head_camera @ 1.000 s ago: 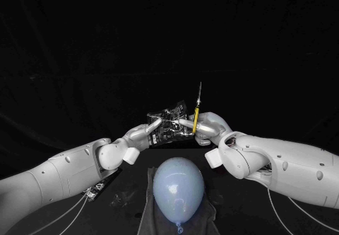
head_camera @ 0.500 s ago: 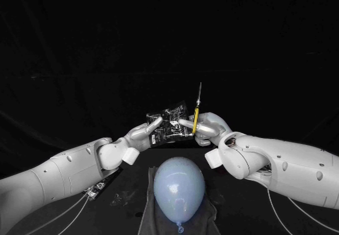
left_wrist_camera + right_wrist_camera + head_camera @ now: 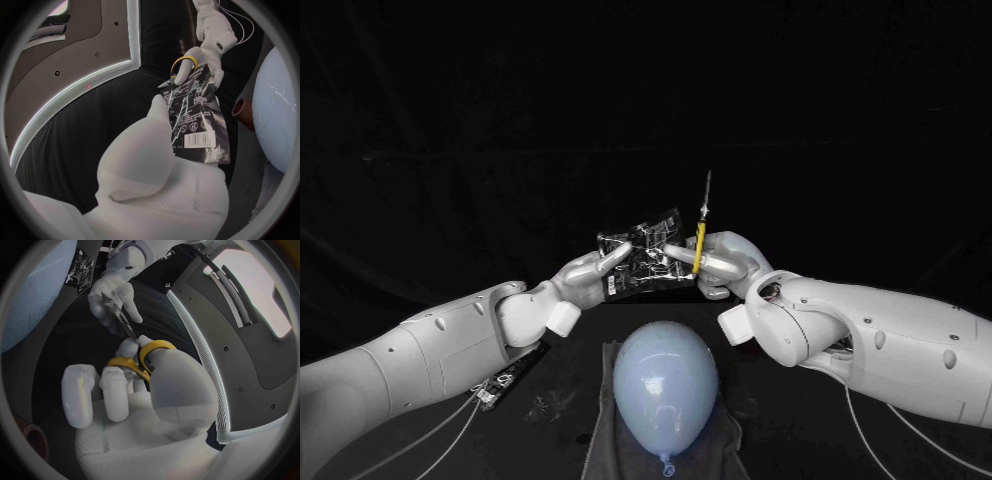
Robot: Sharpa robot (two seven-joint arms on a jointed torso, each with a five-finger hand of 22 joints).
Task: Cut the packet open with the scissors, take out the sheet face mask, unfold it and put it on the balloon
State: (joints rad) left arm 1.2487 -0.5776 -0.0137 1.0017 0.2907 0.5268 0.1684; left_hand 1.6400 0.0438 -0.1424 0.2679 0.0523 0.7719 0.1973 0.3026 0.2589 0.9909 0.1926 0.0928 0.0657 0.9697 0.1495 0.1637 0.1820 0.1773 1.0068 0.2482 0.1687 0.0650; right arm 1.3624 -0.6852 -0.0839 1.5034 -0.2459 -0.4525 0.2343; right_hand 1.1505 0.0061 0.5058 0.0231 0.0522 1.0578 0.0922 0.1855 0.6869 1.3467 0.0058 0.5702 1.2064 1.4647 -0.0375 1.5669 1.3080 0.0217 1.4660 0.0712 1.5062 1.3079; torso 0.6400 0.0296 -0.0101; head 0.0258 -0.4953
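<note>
The left hand (image 3: 593, 277) pinches the packet (image 3: 643, 262) by the side nearest its fingers. The right hand (image 3: 728, 262), just beside it, grips the yellow-handled scissors (image 3: 701, 232), blades pointing up past the packet's far corner. The balloon (image 3: 665, 383) lies below both hands, well apart. The risk, I judge, is a cut running too deep and nicking the mask, or the thin foil folding between the blades rather than shearing, though it is held at both sides. Whether the blades are parted, or touch the packet's edge, is hard to tell; the mask is hidden inside.
</note>
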